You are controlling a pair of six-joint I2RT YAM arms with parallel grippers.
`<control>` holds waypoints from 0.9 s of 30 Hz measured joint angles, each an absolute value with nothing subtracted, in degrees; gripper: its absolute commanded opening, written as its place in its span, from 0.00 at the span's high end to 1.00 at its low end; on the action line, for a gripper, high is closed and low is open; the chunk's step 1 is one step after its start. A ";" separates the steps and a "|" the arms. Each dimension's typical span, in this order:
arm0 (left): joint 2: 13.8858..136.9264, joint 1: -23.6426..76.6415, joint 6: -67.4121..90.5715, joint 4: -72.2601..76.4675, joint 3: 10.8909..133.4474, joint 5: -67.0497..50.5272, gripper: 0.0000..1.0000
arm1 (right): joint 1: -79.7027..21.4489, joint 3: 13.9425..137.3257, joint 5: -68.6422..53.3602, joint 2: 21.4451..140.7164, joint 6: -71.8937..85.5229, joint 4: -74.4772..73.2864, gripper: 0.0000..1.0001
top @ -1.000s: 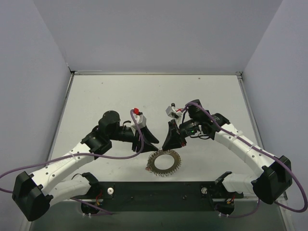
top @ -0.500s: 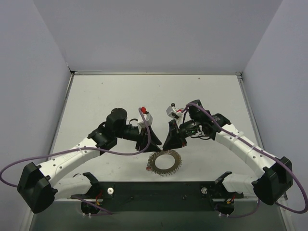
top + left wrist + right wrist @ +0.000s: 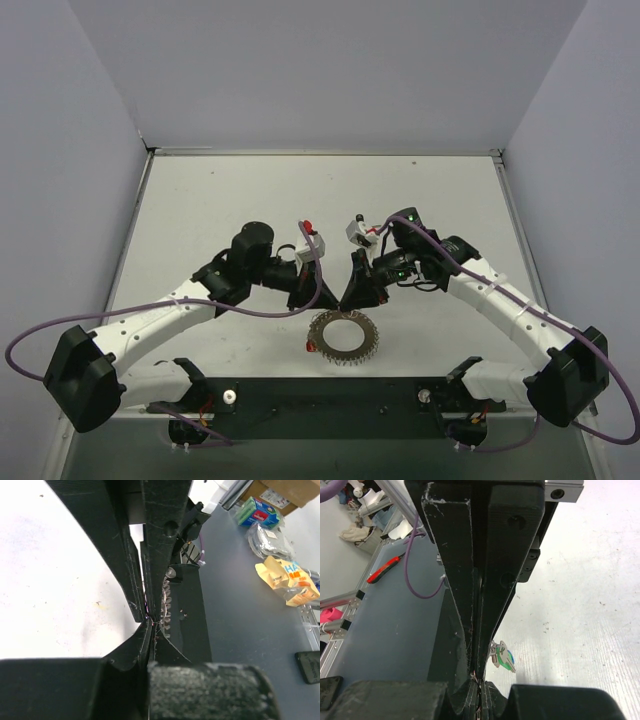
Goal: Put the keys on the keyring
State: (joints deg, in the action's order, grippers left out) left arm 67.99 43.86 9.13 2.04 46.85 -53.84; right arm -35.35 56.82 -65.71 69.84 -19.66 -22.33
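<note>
both the left gripper (image 3: 306, 298) and the right gripper (image 3: 352, 296) are pinched shut, tips nearly meeting; i can't tell what either holds. the keyring (image 3: 322, 338) hangs above the table (image 3: 220, 200), just base-side of the tips and midway between the arms. a green-headed key (image 3: 504, 659) shows beside the right tip.

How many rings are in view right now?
1. The ring is held up off the table, between the arms, just on the base side of the left claw and right claw. Another could be hidden under the arms.
</note>
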 measured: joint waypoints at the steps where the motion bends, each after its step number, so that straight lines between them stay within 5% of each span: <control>1: 68.05 43.86 9.06 1.98 46.85 -53.47 1.00 | -35.35 56.82 -65.30 69.84 -19.64 -22.39 0.93; 6: 68.14 43.90 9.21 1.89 46.85 -50.39 1.00 | -35.35 56.90 -61.56 69.67 -17.34 -20.67 0.64; 14: 68.10 44.18 12.51 2.09 46.87 -40.66 1.00 | -35.35 49.04 -41.87 59.07 -7.03 -5.80 0.32; 20: 66.72 44.91 15.33 1.80 46.87 -31.27 1.00 | -35.44 46.30 -31.99 54.15 -2.94 1.45 0.17; 27: 65.14 45.23 19.05 -2.85 49.10 -18.22 1.00 | -37.06 45.60 -24.99 54.22 0.45 3.42 0.12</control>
